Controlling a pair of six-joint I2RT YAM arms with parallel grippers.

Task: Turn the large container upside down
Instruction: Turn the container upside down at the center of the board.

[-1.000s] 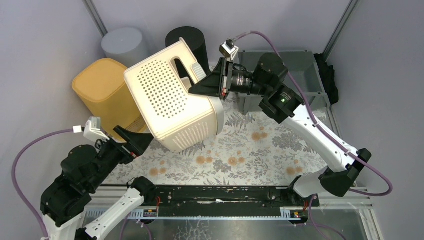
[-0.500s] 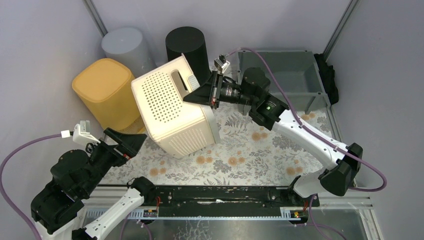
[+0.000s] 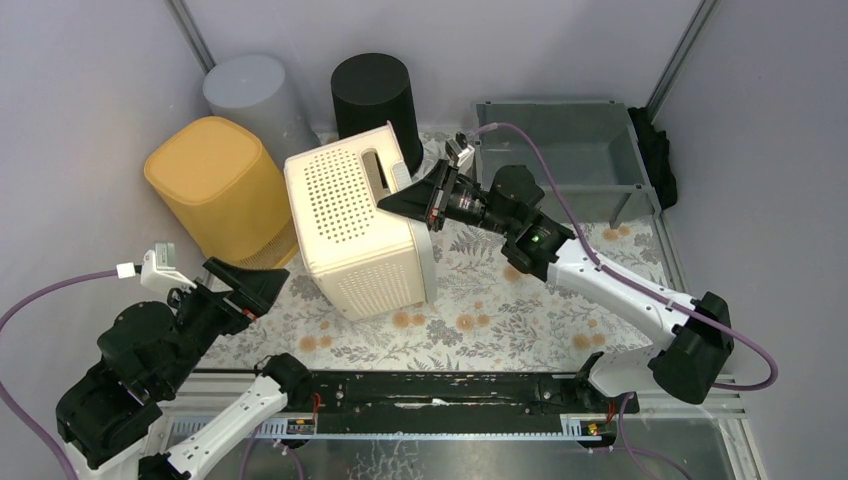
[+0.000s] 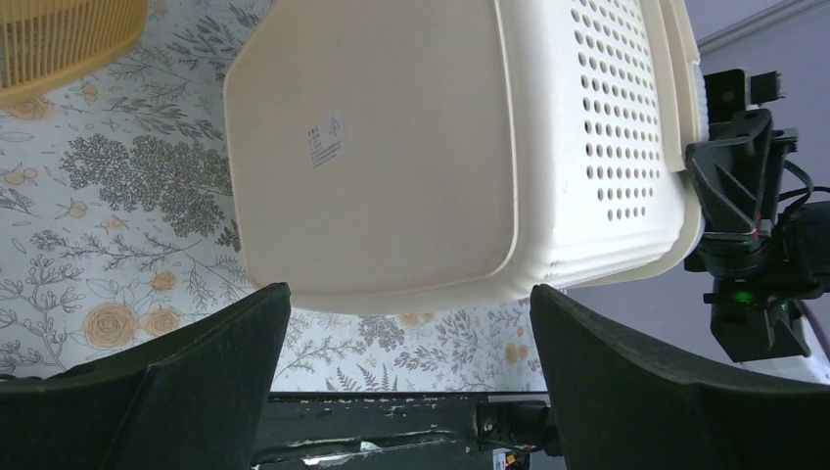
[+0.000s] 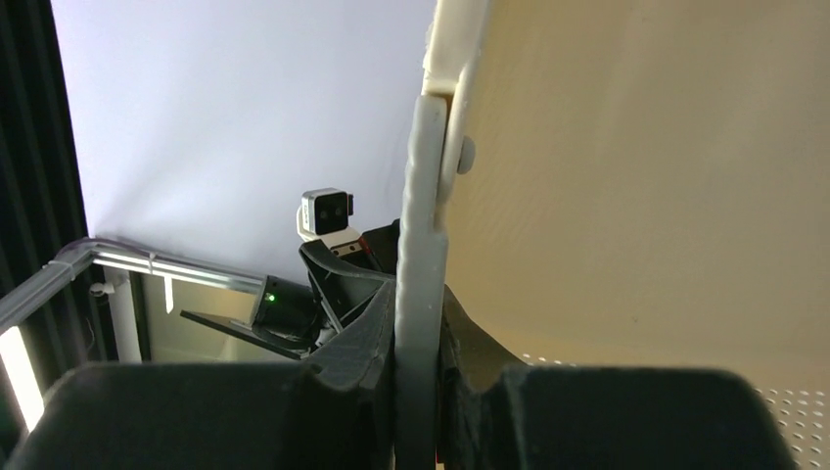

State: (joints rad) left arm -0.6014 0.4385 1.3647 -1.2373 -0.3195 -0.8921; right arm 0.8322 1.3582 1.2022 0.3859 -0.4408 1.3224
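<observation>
Left gripper: fingers spread wide, holding nothing, poised over the near-left corner of the flower-printed tablecloth, short of the work. Large container, a cream perforated plastic basket: held in the air on its side left of the cloth's centre. Its flat base faces the left arm, one perforated wall faces up, and the rim points toward the right arm. The turn is judged about half made. Right gripper: fingers narrow, pinched on the grey plastic handle at the rim. Recommendation: roll the rim over and down to the cloth. The hold is a thin pinch on one edge, so the basket may swing or slip; the open left fingers could steady the base. Mind the neighbours. Containers: the yellow ribbed plastic tub, just beside the basket toward the far-left corner, the grey cylindrical bin and the black cylindrical bin at the far edge all show closed tops, so any contents are hidden. The basket's interior cannot be judged. The grey single-compartment crate at the far-right corner shows no contents.
</observation>
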